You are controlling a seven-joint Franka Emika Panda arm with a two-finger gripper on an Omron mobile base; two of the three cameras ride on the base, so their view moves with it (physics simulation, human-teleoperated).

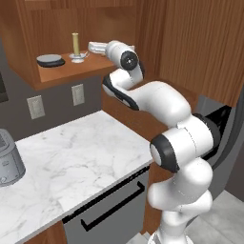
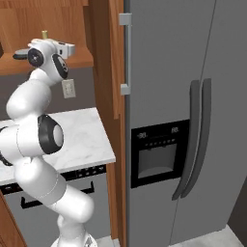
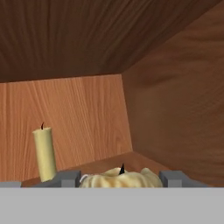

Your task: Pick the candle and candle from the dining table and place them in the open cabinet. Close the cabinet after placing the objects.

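The open cabinet point(image 1: 71, 72) is reddish-brown wood, and my arm reaches onto its shelf. A slim tan-yellow stick candle point(image 1: 76, 44) stands upright there on a round silver base, and it also rises at the left in the hand view point(image 3: 45, 153). Just right of it is my gripper point(image 1: 96, 47), shut on the short golden candle point(image 3: 131, 178), which sits between the fingertips point(image 3: 66, 178) low over the shelf near the back right corner. From the right base view the hand point(image 2: 65, 48) is inside the cabinet. The dining table is out of view.
A flat dark grey dish point(image 1: 50, 60) lies on the shelf left of the stick candle. The cabinet door's silver bar handle point(image 2: 126, 53) stands edge-on at the right. Below are a marble counter point(image 1: 71, 157), a dishwasher front point(image 1: 109, 209) and a grey appliance point(image 1: 7, 162). A grey fridge point(image 2: 193, 120) stands to the right.
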